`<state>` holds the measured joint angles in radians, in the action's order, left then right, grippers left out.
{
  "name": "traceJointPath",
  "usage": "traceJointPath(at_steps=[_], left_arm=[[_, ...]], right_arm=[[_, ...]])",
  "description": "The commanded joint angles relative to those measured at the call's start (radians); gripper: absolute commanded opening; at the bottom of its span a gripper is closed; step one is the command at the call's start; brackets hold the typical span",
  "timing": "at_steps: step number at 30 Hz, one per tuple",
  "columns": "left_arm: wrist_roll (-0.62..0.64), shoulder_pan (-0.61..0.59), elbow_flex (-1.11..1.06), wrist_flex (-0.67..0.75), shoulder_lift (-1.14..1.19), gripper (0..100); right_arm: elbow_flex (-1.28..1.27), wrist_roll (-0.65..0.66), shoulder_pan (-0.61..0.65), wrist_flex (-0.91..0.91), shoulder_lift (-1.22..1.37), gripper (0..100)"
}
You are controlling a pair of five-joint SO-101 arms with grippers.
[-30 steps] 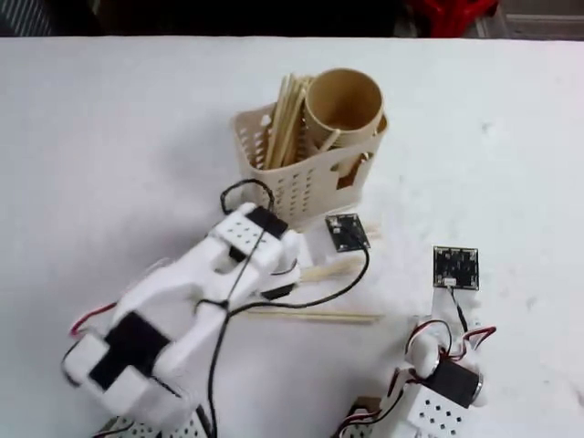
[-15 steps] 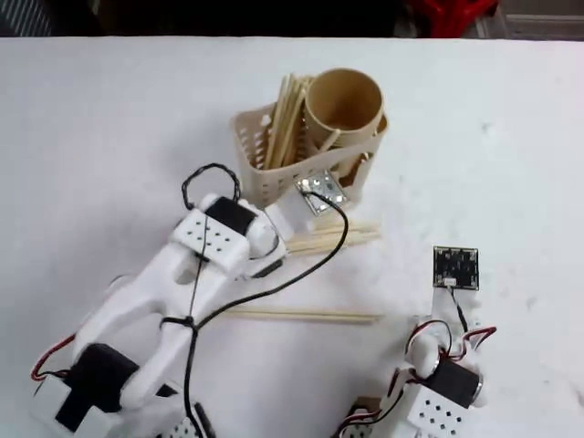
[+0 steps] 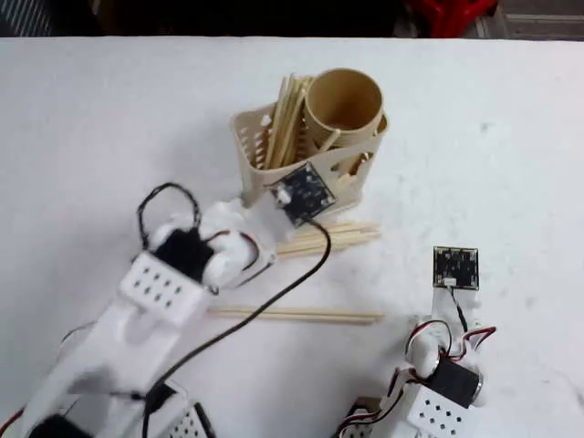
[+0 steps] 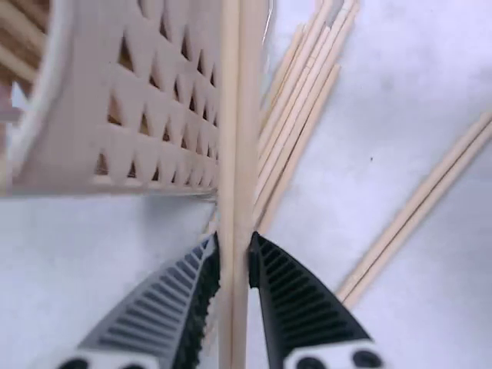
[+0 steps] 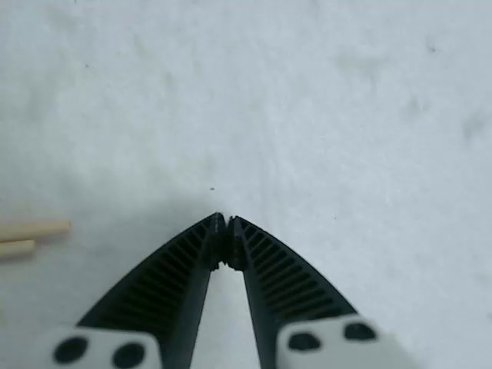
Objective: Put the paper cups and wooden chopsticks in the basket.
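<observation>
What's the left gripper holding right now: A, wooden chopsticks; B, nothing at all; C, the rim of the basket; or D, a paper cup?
A: in the left wrist view the left gripper is clamped on wooden chopsticks that run up past the wall of the basket.

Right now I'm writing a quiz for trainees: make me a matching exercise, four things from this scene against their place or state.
1 paper cup
2 left gripper
3 right gripper
4 chopstick bundle

a shut, empty, above the table
b lying beside the basket
c standing in the basket
d shut on a chopstick pair

Pairs: 1-c, 2-d, 3-a, 4-b
</observation>
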<state>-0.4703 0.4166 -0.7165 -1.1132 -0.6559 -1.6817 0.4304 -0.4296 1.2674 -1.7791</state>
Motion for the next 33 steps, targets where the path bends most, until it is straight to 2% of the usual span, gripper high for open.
traceJointPath(at_steps=[1,5,8,13,21,26,33], left_arm=[[0.028,-0.001,0.063,-0.048,-0.165,2],[0.110,-0.001,0.229,-0.084,-0.251,2],[0.157,-0.001,0.341,-0.011,-0.246,2],[0.313,-0.002,0.371,0.290,-0.209,2],[0.328,-0.007,0.299,0.701,-0.031,2],[0.328,-0.010,0.299,0.743,0.074,2],[0.328,-0.012,0.298,0.738,0.087,5]], right_arm=[[-0.009,-0.006,-0.005,0.002,-0.018,1.8],[-0.009,-0.006,-0.005,0.002,-0.018,1.8],[-0.009,-0.006,-0.005,0.002,-0.018,1.8],[-0.009,-0.006,-0.005,0.002,-0.018,1.8],[-0.009,-0.006,-0.005,0.002,-0.018,1.8],[-0.009,-0.006,-0.005,0.002,-0.018,1.8],[-0.009,-0.006,-0.005,0.002,-0.018,1.8]])
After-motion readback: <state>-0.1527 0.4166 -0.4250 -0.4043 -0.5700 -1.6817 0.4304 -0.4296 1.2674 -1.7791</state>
